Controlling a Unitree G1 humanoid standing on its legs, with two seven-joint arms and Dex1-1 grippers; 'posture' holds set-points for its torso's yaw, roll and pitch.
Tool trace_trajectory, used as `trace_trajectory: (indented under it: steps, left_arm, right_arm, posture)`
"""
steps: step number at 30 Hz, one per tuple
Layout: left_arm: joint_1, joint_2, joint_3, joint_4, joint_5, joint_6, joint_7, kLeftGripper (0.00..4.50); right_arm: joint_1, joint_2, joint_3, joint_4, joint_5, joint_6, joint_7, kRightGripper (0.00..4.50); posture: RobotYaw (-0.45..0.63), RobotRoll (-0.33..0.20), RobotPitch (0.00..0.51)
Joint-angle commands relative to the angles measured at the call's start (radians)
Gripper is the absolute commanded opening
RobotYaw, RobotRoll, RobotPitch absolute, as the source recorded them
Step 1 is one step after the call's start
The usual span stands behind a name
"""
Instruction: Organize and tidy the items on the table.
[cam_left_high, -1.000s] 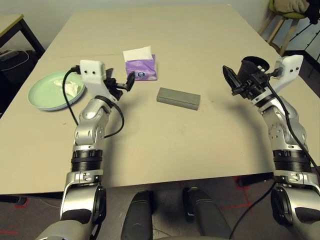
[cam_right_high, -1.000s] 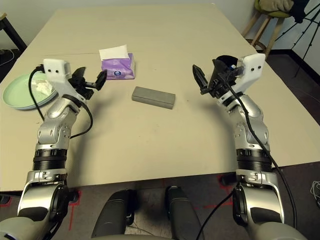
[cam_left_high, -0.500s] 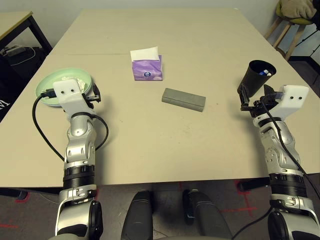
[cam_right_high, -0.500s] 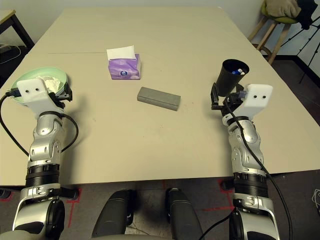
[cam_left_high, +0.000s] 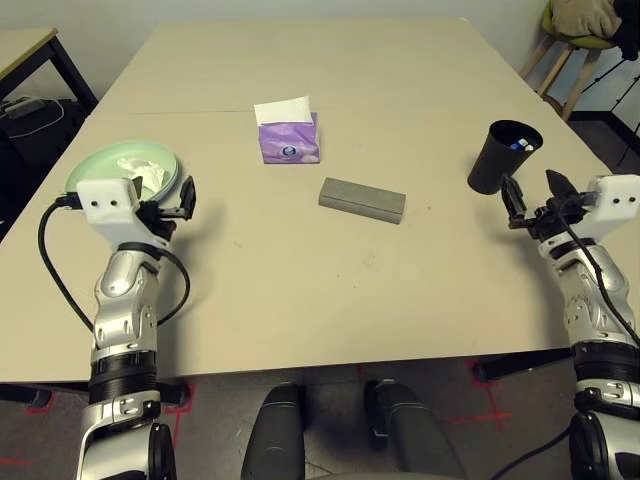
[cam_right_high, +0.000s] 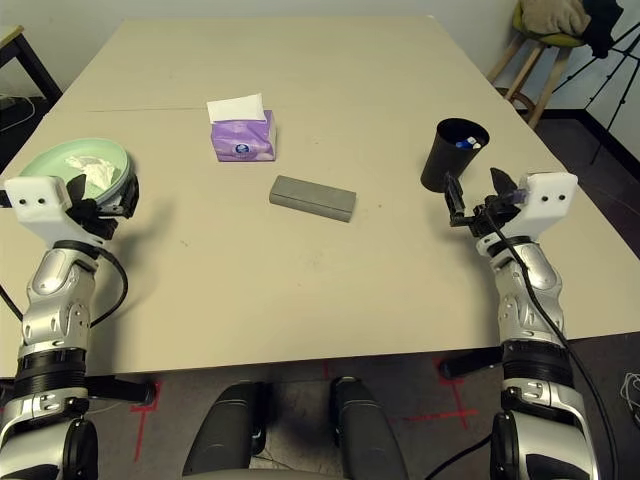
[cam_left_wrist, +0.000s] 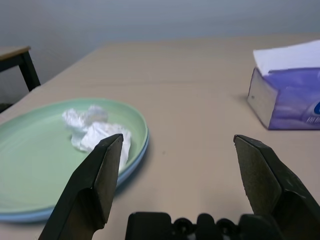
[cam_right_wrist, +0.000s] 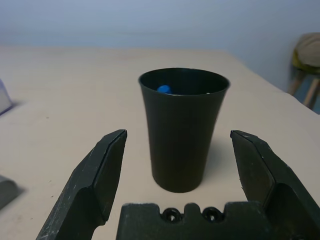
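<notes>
1. Left eye view: glasses case (cam_left_high: 362, 200) in front of the tissue box (cam_left_high: 289, 140), right of centre!
2. Cup (cam_left_high: 504, 157) right of the box, markers (cam_left_high: 521, 145) inside.
3. Plates (cam_left_high: 124, 171) left of it, both grippers (cam_left_high: 164, 207) (cam_left_high: 538, 212) open, empty.

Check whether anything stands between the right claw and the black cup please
Nothing visible stands between the open right claw and the black cup: only bare tabletop shows between them. The grey case and purple tissue box lie off to the robot's left of that gap.
</notes>
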Motion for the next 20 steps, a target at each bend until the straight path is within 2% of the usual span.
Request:
trace_trajectory:
  steps: [1,10,20]
  left_arm:
    - [0.012,-0.014,0.005,0.025,0.007,-0.005,0.027,4.5]
    - [0.041,0.024,-0.023,0.034,-0.01,-0.05,-0.101,4.5]
    - [0.038,0.024,-0.006,0.055,-0.007,-0.044,-0.092,4.5]
  right_arm:
    - [0.011,0.004,-0.023,-0.004,0.011,-0.007,-0.024,4.48]
    - [0.012,0.004,-0.015,-0.032,0.012,0.018,-0.044,4.48]
    - [0.001,0.0,-0.003,-0.021,0.002,0.033,-0.038,4.48]
  posture:
    - [0.15,0.0,0.11]
    - [0.14,0.0,0.102]
    - [0.14,0.0,0.101]
